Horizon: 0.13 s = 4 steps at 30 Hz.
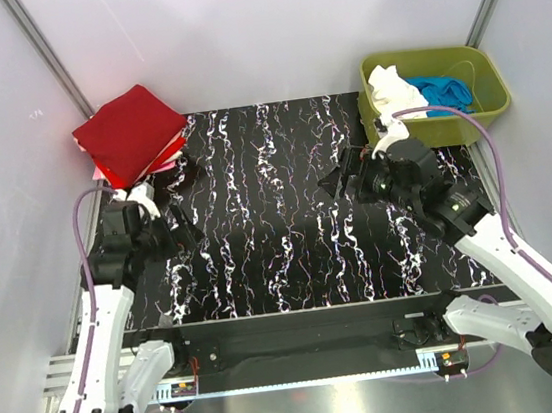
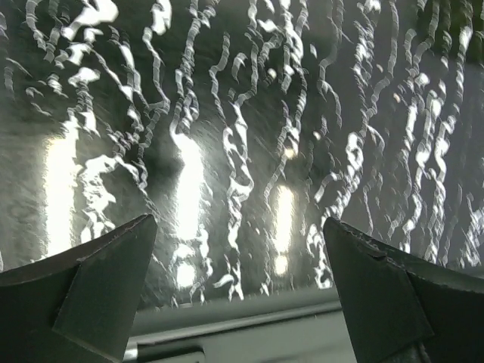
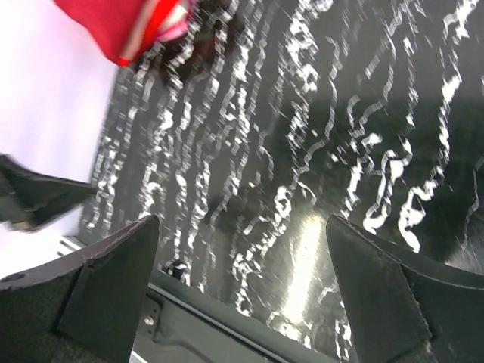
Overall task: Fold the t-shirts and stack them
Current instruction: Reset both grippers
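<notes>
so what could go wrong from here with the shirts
1. The folded stack reaches past the far-left corner of the table; the open left gripper nearby could nudge it off.
2. The white shirt and blue shirt lie bunched together in the tub; the open right gripper may drag both out at once.

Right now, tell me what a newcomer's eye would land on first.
The red stack of folded tees at the far left corner stands out most against the black marbled table. Next comes the green tub at the far right, holding a white tee and a blue tee. Between them the left gripper and right gripper hang open over the table.
</notes>
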### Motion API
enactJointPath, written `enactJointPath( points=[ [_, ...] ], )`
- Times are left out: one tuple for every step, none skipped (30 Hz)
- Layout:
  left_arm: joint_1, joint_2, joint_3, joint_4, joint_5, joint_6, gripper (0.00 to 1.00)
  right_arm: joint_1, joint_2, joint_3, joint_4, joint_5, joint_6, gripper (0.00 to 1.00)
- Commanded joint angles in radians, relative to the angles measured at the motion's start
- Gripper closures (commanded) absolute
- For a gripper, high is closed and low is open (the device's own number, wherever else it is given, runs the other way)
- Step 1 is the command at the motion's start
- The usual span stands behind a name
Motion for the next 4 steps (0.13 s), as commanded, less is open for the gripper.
enactJointPath(
  points=[
    [-0.007,-0.066,0.012,0.025,0.095,0.036,0.01,-0.002,-0.034,-0.052,0.007,0.032,0.014,0.01],
    [-0.009,-0.069,0.009,0.023,0.1,0.034,0.01,-0.002,-0.039,-0.058,0.013,0.032,0.017,0.0],
    [-0.009,-0.067,0.011,0.026,0.111,0.037,0.01,-0.003,-0.039,-0.061,0.009,0.032,0.014,0.0],
    [-0.007,-0.054,0.011,0.031,0.15,0.045,0.01,-0.002,-0.043,-0.055,0.003,0.035,0.01,0.0]
  ],
)
